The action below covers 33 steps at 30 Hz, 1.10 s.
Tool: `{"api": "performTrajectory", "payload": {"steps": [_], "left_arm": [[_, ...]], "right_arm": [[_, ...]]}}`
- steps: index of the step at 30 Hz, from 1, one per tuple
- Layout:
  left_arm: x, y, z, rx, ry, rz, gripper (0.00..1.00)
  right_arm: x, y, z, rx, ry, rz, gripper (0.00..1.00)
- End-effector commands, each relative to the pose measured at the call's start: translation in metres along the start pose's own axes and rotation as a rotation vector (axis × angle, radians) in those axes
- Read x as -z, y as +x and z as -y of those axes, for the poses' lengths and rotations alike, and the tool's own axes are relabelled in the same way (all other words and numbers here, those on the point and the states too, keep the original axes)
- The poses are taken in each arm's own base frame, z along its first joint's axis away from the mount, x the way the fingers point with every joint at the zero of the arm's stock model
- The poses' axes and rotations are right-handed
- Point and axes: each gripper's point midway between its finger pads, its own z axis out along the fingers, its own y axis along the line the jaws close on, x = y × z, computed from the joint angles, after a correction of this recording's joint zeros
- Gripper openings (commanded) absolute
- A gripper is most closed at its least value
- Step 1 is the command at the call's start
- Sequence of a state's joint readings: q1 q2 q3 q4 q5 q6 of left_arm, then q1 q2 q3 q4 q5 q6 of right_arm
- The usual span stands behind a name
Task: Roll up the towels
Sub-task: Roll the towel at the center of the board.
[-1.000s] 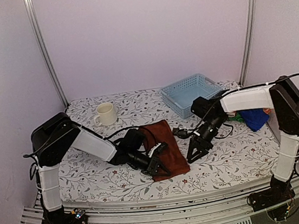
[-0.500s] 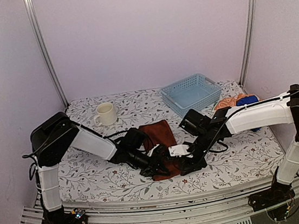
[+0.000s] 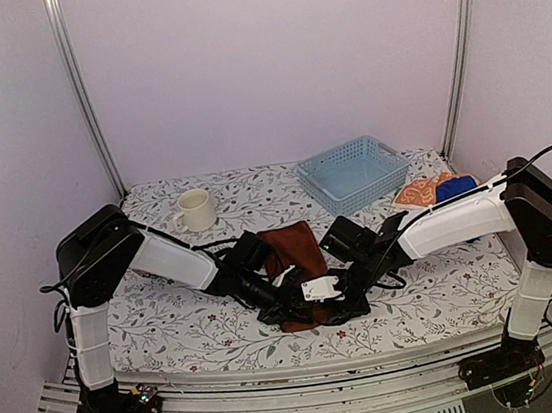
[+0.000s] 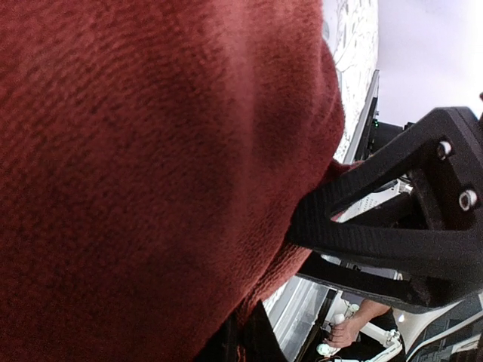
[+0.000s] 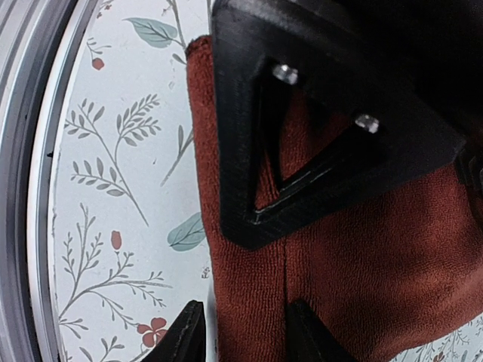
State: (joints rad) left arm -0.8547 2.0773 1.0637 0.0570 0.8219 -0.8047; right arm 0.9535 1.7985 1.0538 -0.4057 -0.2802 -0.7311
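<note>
Brown towel [image 3: 296, 249] on the counter [image 3: 169, 320] has its near edge caught by the left gripper. The left gripper [image 3: 280, 307] is pressed together on the cloth. Just beside it, the right gripper [image 5: 245, 332] is open part-way, its fingers either side of the same edge but not yet pinching it. I'd judge the roll barely begun, since most of the cloth beyond the grippers lies flat. Well off past the right gripper, an orange towel [image 3: 417, 191] and a blue towel [image 3: 452, 187] lie bunched up, not rolled. That makes three towels in sight, with one basket [image 3: 355, 172] and one mug [image 3: 196, 210] farther back.
</note>
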Motion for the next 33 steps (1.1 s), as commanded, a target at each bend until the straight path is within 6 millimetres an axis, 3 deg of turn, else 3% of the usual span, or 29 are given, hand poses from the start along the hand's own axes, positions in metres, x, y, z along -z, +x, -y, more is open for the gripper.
{"api": "performTrajectory", "payload": {"steps": [1,6,11,15,22,27,31,33], "left_arm": [[-0.004,0.01,-0.032,0.08,-0.109,-0.027,0.0],[0.0,0.007,-0.029,0.062,-0.119,-0.014,0.0],[0.011,-0.003,-0.021,0.01,-0.142,0.039,0.09],[0.022,-0.009,-0.015,-0.051,-0.179,0.076,0.18],[0.084,-0.018,0.004,-0.281,-0.32,0.328,0.32],[0.118,0.004,0.007,-0.497,-0.424,0.535,0.4],[0.115,0.041,0.036,-0.884,-0.54,0.644,0.38],[0.113,0.053,0.044,-0.995,-0.541,0.653,0.34]], "right_arm": [[-0.013,0.012,-0.002,0.032,0.009,-0.038,0.39],[-0.02,0.022,-0.008,0.042,-0.018,-0.066,0.29],[-0.024,0.027,-0.022,0.032,-0.097,-0.076,0.15],[-0.024,0.027,-0.035,0.014,-0.169,-0.068,0.11],[-0.017,0.022,-0.051,-0.133,-0.388,-0.02,0.1],[-0.013,0.022,-0.044,-0.283,-0.545,0.028,0.08],[-0.016,0.026,-0.041,-0.412,-0.675,0.044,0.08],[-0.015,0.028,-0.04,-0.465,-0.73,0.046,0.08]]}}
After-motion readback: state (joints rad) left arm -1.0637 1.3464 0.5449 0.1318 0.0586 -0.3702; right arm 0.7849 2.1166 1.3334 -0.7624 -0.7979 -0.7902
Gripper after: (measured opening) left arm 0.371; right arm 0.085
